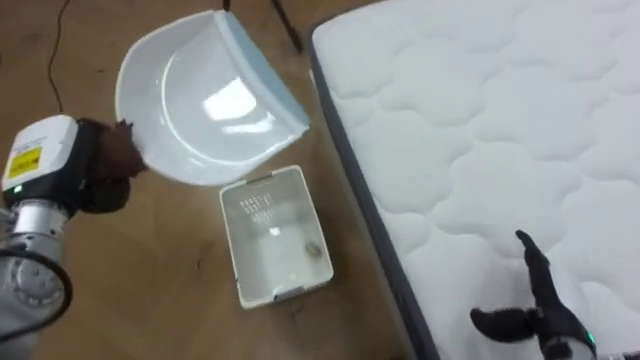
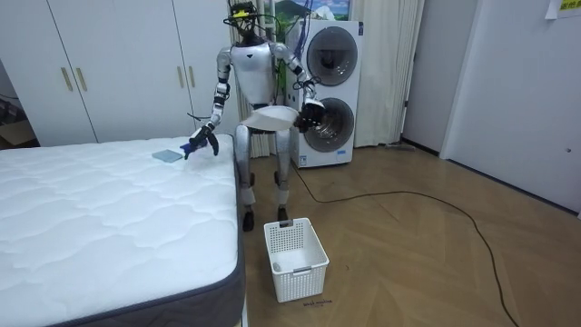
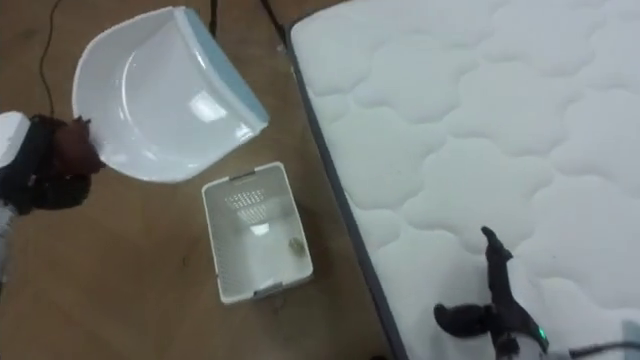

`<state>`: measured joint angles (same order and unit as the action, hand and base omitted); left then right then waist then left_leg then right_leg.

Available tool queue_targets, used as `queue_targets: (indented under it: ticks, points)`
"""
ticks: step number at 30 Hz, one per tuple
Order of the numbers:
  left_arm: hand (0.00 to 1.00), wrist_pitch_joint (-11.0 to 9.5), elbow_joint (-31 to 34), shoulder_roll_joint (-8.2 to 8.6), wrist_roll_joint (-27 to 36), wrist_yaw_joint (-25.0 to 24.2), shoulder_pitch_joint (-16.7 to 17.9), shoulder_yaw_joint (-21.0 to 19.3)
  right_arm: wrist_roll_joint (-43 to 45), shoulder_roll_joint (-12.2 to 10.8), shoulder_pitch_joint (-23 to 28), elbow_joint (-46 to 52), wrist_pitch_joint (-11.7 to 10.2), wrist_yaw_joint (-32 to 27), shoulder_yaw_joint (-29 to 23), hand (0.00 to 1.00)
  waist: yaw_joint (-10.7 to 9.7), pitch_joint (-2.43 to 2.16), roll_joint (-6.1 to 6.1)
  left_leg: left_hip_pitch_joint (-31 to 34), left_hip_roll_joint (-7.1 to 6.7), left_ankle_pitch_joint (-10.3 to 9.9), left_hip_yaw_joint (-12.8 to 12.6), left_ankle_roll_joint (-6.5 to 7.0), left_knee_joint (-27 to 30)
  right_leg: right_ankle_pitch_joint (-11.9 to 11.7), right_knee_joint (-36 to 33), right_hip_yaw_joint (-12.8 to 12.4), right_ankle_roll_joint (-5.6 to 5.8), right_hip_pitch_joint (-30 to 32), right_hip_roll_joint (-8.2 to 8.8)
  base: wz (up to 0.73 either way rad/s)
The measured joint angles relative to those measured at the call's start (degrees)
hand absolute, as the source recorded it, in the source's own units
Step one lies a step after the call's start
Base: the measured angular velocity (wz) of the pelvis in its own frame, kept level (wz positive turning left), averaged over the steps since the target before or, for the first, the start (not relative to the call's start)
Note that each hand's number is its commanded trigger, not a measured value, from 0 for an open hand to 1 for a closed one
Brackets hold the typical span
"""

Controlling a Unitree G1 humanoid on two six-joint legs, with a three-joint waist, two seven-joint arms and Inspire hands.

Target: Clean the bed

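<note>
A white quilted mattress (image 1: 480, 110) takes up the right side of the eye views. I stand at its corner. My left hand (image 1: 108, 165) is shut on the handle of a white dustpan (image 1: 205, 95) with a pale blue lip, held above the floor and the basket. A white plastic basket (image 1: 272, 235) stands on the floor beside the bed, with a small brownish scrap (image 1: 312, 247) lying in it. My right hand (image 1: 535, 300) hovers over the near edge of the mattress, open, holding nothing. In the room view a flat pale blue item (image 2: 167, 155) lies on the bed just by that hand.
Wooden floor (image 1: 180, 320) runs along the bed's left side. A stacked washer and dryer (image 2: 329, 91) stand behind me, white wardrobes (image 2: 118, 64) along the wall. A dark cable (image 2: 436, 202) trails over the floor.
</note>
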<state>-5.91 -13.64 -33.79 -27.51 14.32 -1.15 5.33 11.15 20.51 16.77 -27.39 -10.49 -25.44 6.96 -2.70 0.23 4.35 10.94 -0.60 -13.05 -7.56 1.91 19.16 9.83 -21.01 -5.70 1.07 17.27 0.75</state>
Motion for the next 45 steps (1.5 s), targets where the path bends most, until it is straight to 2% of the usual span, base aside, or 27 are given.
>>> queue_targets:
  ticks: [2,4,6,7,8,9,10,11,12,13,14,15,16,17,19,22,25,30,33,34,35,38,39,40,41,42,45]
  points:
    - [1.0,-0.67,2.51,4.32,-0.13,0.12,3.27,-2.54,-0.24,-0.53,0.48,1.33,-0.35,0.08,-0.73,0.0,0.88,0.01,-0.17,-4.24,0.71,-1.31,-2.76,-0.12,-1.18,-0.72,0.01,-0.79,-0.23,-1.38,-1.01,-1.17]
    - [1.0,-1.44,4.11,6.79,-0.13,0.65,5.62,-4.1,-0.08,-1.09,0.9,1.92,-0.95,0.16,-0.75,0.0,1.62,0.08,-0.93,-7.45,0.86,-1.76,-5.73,-0.12,-2.22,-1.09,-1.01,0.2,-0.66,-1.54,-1.17,-1.49]
    - [1.0,-2.64,4.21,8.73,0.98,1.05,7.11,-5.03,-0.12,-1.13,0.95,2.61,-1.15,0.2,-0.71,0.0,2.94,0.05,-1.08,-10.88,1.4,-2.24,-9.81,-0.22,-4.63,-2.65,-0.83,5.85,-1.83,-1.44,-0.63,-1.63]
    - [1.0,-2.93,4.24,9.17,3.4,1.46,7.41,-5.05,-0.34,-1.6,0.52,2.32,-1.36,0.2,-0.57,0.0,2.89,0.09,-1.12,-11.58,2.03,-2.98,-10.7,-0.15,-4.87,-3.76,-0.37,11.09,-3.16,-1.37,0.17,-1.4]
    - [1.0,-3.02,4.25,9.39,5.13,2.16,7.21,-5.03,-1.0,-2.41,-0.1,1.79,-1.45,0.21,-0.34,0.0,2.43,0.13,-1.54,-11.96,2.6,-3.37,-13.59,0.05,-4.97,-4.76,0.02,15.14,-4.4,-1.28,0.47,-1.29]
    - [1.0,-3.04,4.25,9.62,5.94,2.62,7.2,-4.99,-1.82,-2.63,-0.37,1.49,-1.55,0.27,-0.12,0.0,2.26,0.13,-1.69,-12.27,2.86,-3.44,-15.32,0.1,-5.26,-5.54,0.38,17.0,-4.95,-1.38,0.46,-1.33]
    - [1.0,-3.19,4.41,10.45,7.86,3.43,7.22,-5.06,-2.92,-2.75,-0.92,0.79,-1.8,0.34,0.44,0.0,2.99,0.23,-1.66,-12.67,3.79,-3.8,-19.61,0.23,-5.73,-5.64,-0.52,20.72,-5.55,-1.27,0.62,-1.36]
    - [1.0,-3.22,4.95,12.35,10.11,3.84,7.34,-5.04,-3.94,-2.93,-0.69,0.67,-1.78,0.34,0.48,0.0,2.96,0.22,-1.6,-13.96,4.2,-4.03,-24.13,-0.07,-5.96,-2.24,-6.45,23.92,-4.51,-1.57,2.77,-1.31]
    - [1.0,-3.25,5.7,13.48,11.19,4.03,7.42,-5.06,-4.12,-3.03,-0.58,0.67,-1.79,0.3,0.48,0.0,3.12,0.24,-1.64,-14.63,4.15,-4.0,-26.14,-0.17,-6.44,-0.45,-8.97,24.67,-4.07,-2.17,4.25,-1.26]
    - [1.0,-3.77,7.23,15.51,13.45,4.36,7.56,-5.1,-4.15,-3.55,-0.57,0.66,-2.04,0.23,0.64,0.0,3.77,0.29,-1.96,-15.53,4.06,-4.01,-30.25,-0.58,-7.07,2.06,-11.53,25.12,-2.24,-3.51,7.02,-1.37]
    - [1.0,-4.67,8.05,16.9,15.2,5.01,7.58,-5.06,-4.19,-4.77,-0.91,0.6,-2.71,0.24,0.86,0.0,4.33,0.2,-2.75,-16.06,4.03,-4.22,-32.93,-1.1,-6.61,3.14,-11.15,25.52,-0.8,-4.89,9.17,-1.39]
    - [1.0,-5.2,8.15,17.4,16.32,5.3,7.54,-5.0,-4.35,-5.34,-1.28,0.59,-2.99,0.34,1.21,0.0,4.33,0.44,-3.22,-16.12,4.01,-4.32,-33.46,-1.3,-6.07,3.3,-9.82,25.38,-0.41,-5.47,9.51,-1.24]
    - [1.0,-5.54,8.15,18.41,18.02,5.31,7.64,-4.77,-5.54,-6.21,-2.07,0.57,-3.46,0.71,2.44,0.0,4.29,0.92,-4.06,-16.03,4.02,-4.16,-31.76,-1.53,-5.24,3.26,-6.98,24.56,-0.53,-5.56,8.55,-1.29]
    - [1.0,-5.54,8.14,20.13,18.65,5.19,8.34,-4.23,-6.75,-6.34,-2.78,0.57,-3.85,1.24,3.6,0.0,4.44,0.83,-4.13,-15.68,4.13,-4.17,-26.78,-1.54,-4.98,2.39,-4.88,22.86,-1.25,-5.81,6.85,-1.26]
    - [1.0,-5.49,7.75,21.43,19.17,4.71,9.0,-2.09,-7.79,-7.6,-3.51,0.44,-3.94,1.72,4.08,0.0,3.15,0.79,-3.76,-15.51,4.88,-4.0,-20.43,-1.82,-4.99,0.17,-1.55,22.67,-1.86,-7.14,4.75,-0.86]
    - [1.0,-5.54,5.49,21.54,20.85,2.39,9.03,3.53,-8.66,-9.28,-3.68,-0.43,-3.94,3.14,4.24,0.0,-0.52,0.51,-5.17,-16.46,5.44,-3.66,-21.65,-2.37,-5.92,-0.9,0.13,22.52,-2.33,-7.69,3.42,-0.34]
    - [1.0,-5.54,3.43,21.85,21.28,-0.48,9.23,6.3,-8.95,-9.48,-3.91,-0.73,-4.0,4.08,4.11,0.0,-1.15,0.47,-5.7,-16.71,6.59,-3.44,-23.79,-2.78,-5.76,-3.31,3.51,20.08,-3.11,-7.92,1.06,-0.5]
    - [1.0,-5.51,0.45,22.04,21.68,-1.61,9.98,6.32,-9.09,-9.55,-4.38,-0.71,-4.68,4.96,2.48,0.0,-1.7,0.51,-5.73,-17.7,7.17,-3.24,-22.83,-3.13,-5.3,-4.9,5.27,17.68,-4.46,-7.95,-1.22,-0.54]
    - [1.0,-5.52,0.43,22.01,21.82,-1.45,11.84,5.28,-9.05,-9.45,-4.63,-0.42,-4.55,6.82,2.07,0.0,-1.02,0.4,-5.61,-17.57,6.59,-3.25,-16.97,-3.12,-2.4,-4.78,5.27,12.46,-5.23,-7.39,-3.38,-0.88]
    - [1.0,-5.52,0.43,22.24,21.83,-1.49,13.16,4.51,-8.91,-9.22,-4.52,0.3,-4.34,7.58,1.94,0.0,0.14,0.4,-5.55,-17.04,6.02,-3.23,-12.48,-3.02,-0.13,-4.9,5.17,8.28,-5.41,-7.37,-4.36,-1.33]
    - [1.0,-5.5,0.43,22.9,21.84,-1.48,14.82,3.51,-8.67,-8.94,-4.6,0.87,-4.21,8.26,1.95,0.0,1.15,0.28,-5.34,-16.33,4.97,-3.65,-5.78,-2.25,1.73,-5.1,5.16,4.23,-5.7,-7.72,-5.52,-1.35]
    - [1.0,-5.5,0.43,23.57,22.15,-1.38,16.07,3.3,-8.56,-8.87,-4.89,1.21,-3.63,9.27,1.56,0.0,1.95,0.24,-5.18,-12.07,1.83,-3.51,5.51,-2.52,-1.84,-5.86,4.76,-2.52,-5.51,-8.39,-6.77,-0.96]
    - [0.89,-5.61,0.43,23.85,22.21,-1.16,16.16,3.26,-8.43,-8.87,-4.9,1.22,-3.64,9.43,1.33,0.0,2.48,0.1,-4.71,-11.13,1.91,-2.19,6.66,-2.76,-3.36,-5.97,4.45,-3.35,-5.3,-8.33,-7.27,-1.26]
    - [0.57,-5.88,0.25,24.27,22.29,-0.67,16.92,2.77,-8.13,-9.33,-4.63,0.96,-3.43,9.57,1.19,0.0,3.98,-0.24,-4.65,-11.53,2.06,-1.39,6.78,-1.83,-3.22,-5.85,3.42,-4.24,-4.89,-8.2,-7.79,-1.13]
    - [0.22,-6.03,0.17,24.03,22.38,0.26,16.96,2.58,-8.13,-9.48,-4.32,1.12,-3.44,9.67,1.19,0.0,3.98,-0.67,-4.24,-12.7,2.03,-2.03,5.9,-1.72,-4.35,-5.73,3.15,-1.85,-5.13,-8.23,-7.39,-0.96]
    - [0.0,-6.06,0.17,23.98,22.45,0.56,16.83,2.41,-8.18,-9.44,-4.17,1.12,-3.44,9.8,1.18,0.0,3.83,-0.64,-4.41,-13.06,2.0,-1.98,5.47,-1.64,-4.8,-5.67,3.29,-0.87,-5.14,-8.28,-6.76,-0.46]
    - [0.0,-6.21,0.15,23.99,24.11,0.96,16.95,2.36,-8.56,-9.27,-4.06,1.13,-3.19,9.98,0.94,0.0,3.4,-0.18,-4.95,-14.04,1.92,-1.69,4.54,-1.81,-5.92,-5.85,5.11,-0.58,-5.16,-9.06,-7.12,-0.16]
